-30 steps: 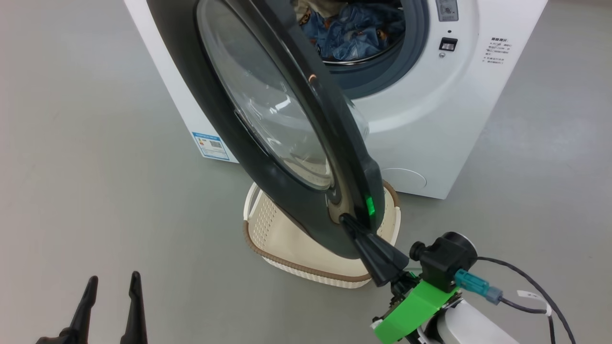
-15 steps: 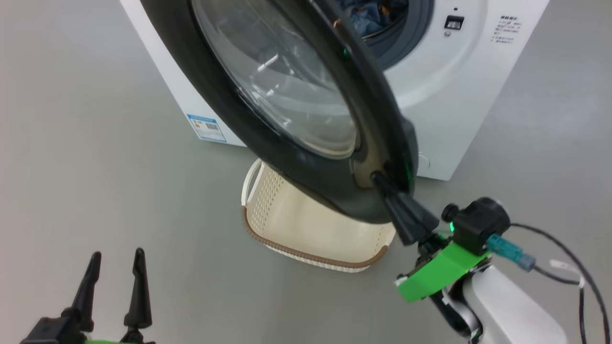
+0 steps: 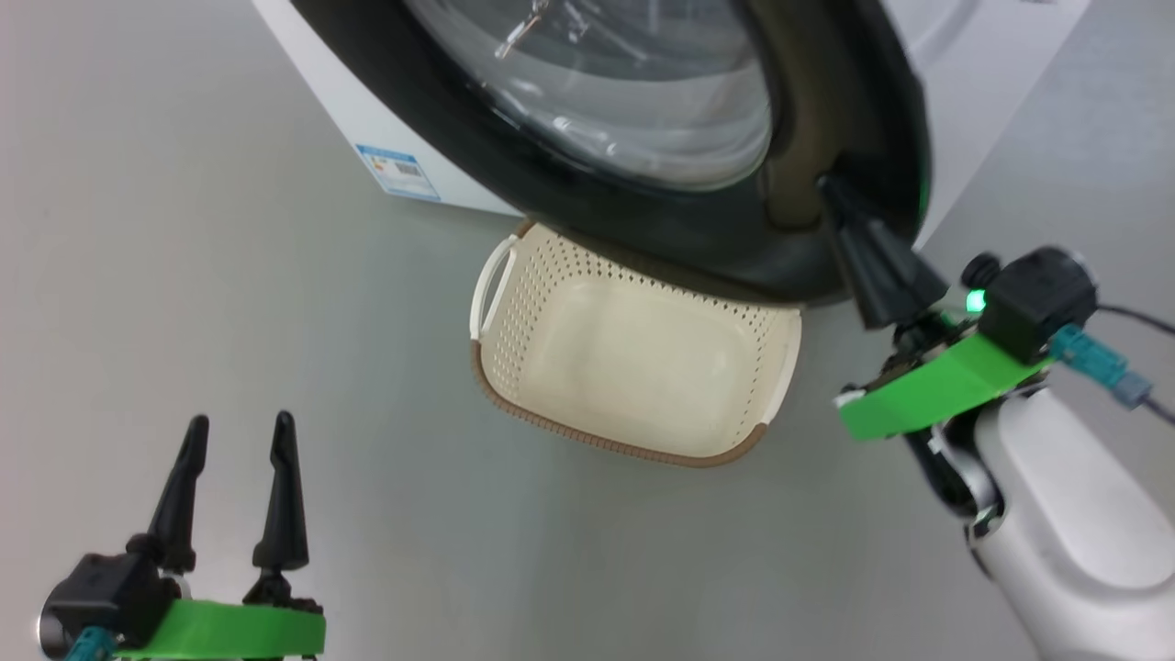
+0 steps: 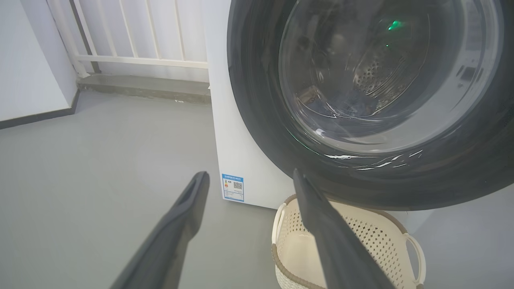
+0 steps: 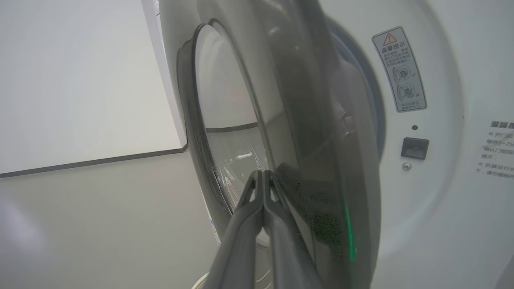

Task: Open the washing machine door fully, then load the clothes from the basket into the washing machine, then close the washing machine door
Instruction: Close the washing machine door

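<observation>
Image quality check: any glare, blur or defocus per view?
Head view: mostly sharp; white glints on the door glass, green lamp flaring. Left wrist view: left gripper out of focus, green spot mirrored in the glass. Right wrist view: door soft, washer text blurred, green streak on the door edge.

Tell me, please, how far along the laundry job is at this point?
Done: loading looks finished, since the basket is empty. In hand: the shut right gripper has its tips against the rim of the door, which the right wrist view shows ajar from the washing machine. Left: push the door until it latches. The left gripper hangs open, away from the work.
</observation>
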